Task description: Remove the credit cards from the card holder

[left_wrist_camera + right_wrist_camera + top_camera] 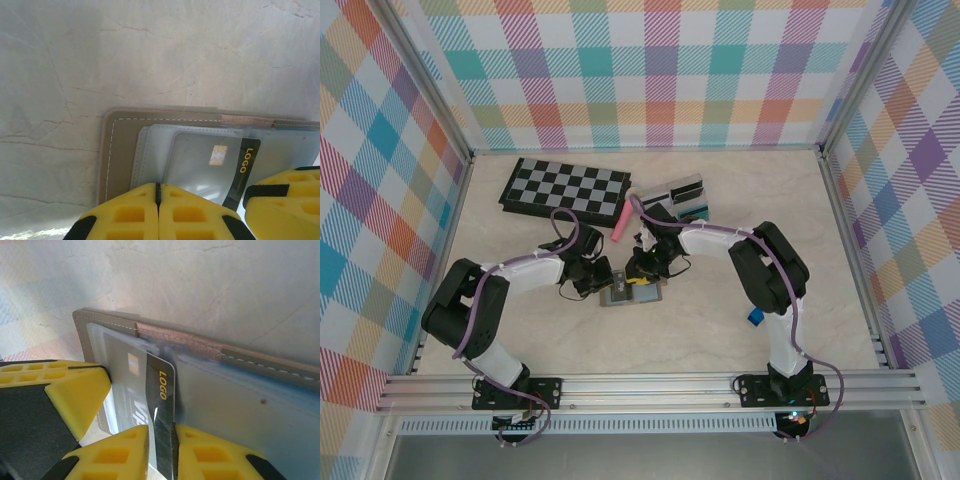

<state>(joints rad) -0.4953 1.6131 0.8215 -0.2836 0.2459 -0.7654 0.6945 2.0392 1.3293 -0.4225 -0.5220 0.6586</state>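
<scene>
Between the right jaws sits the black card [159, 407].

Right claw [162, 441] pinching black card [161, 390], seemingly half out of open card holder [260, 361], marble table [200, 280].

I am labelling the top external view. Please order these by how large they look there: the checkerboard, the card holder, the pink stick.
1. checkerboard, clearly largest.
2. card holder, partly covered, so its full size is unsure.
3. pink stick, smallest.
</scene>
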